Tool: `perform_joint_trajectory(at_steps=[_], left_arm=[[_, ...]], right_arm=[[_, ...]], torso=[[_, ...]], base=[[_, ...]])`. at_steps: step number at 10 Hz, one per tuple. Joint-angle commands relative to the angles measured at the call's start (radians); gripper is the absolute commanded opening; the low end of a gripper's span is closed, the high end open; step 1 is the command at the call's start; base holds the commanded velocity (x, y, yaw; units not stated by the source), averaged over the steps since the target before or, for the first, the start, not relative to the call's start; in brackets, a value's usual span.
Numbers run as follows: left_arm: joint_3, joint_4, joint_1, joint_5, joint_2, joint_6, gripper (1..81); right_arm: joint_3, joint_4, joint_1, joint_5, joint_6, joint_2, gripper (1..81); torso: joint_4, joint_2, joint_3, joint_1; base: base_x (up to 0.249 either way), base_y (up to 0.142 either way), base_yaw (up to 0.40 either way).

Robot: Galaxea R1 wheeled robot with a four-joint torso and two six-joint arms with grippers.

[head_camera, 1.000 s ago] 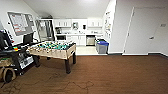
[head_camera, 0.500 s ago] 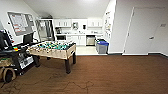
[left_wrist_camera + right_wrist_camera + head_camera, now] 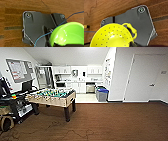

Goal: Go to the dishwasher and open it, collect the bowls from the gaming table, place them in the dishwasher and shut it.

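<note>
Kitchen's far ahead of you, w/ the steel dishwasher [image 3: 90, 88] under the white cabinets at the back. Foosball table [image 3: 53, 97] stands on the brown floor [image 3: 112, 122] at your left, blue bin [image 3: 102, 94] near the kitchen. Left wrist view shows a lime green bowl [image 3: 67, 33]; right wrist view shows a yellow bowl [image 3: 111, 37] w/ holes & a loop handle. Fingers: can't tell, either arm.

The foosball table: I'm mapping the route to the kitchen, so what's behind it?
Behind the foosball table a pale-floored kitchenette opens, with white cabinets, a steel-fronted dishwasher and a grey bin with a blue lid. The table hides the floor directly beyond it.
</note>
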Motion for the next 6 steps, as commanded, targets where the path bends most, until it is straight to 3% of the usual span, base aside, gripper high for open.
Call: perform_joint_trajectory(at_steps=[1,6], left_arm=[[-0.004,0.004,-0.025,0.023,-0.023,0.004,1.0],[-0.004,0.004,-0.025,0.023,-0.024,0.004,1.0]], right_arm=[[0.003,-0.017,0.034,-0.038,-0.001,-0.009,1.0],[0.002,-0.017,0.039,-0.039,-0.001,-0.003,1.0]], torso=[[0.0,0.0,0.0,0.0],[0.0,0.0,0.0,0.001]], base=[[0.138,0.0,0.0],[0.139,0.0,0.0]])
